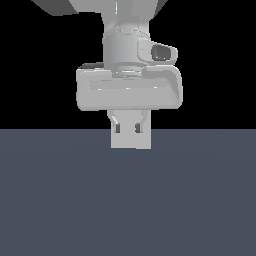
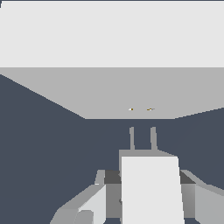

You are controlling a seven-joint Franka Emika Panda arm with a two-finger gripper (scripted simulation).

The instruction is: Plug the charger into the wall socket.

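In the wrist view my gripper (image 2: 148,194) is shut on the charger (image 2: 151,183), a small light block held between the fingers (image 2: 94,199). Its two prongs (image 2: 131,138) point at the wall socket (image 2: 109,87), a large grey plate close ahead. The socket's two gold slots (image 2: 131,109) lie roughly in line with the prongs, and a short gap separates the prong tips from the plate. In the exterior view the gripper (image 1: 128,131) hangs just above the floor. The square socket plate (image 1: 131,141) stands behind the fingertips and is hard to tell from the charger.
A flat dark blue-grey floor (image 1: 60,200) spreads under the gripper and socket. The background above it is black. No other objects show.
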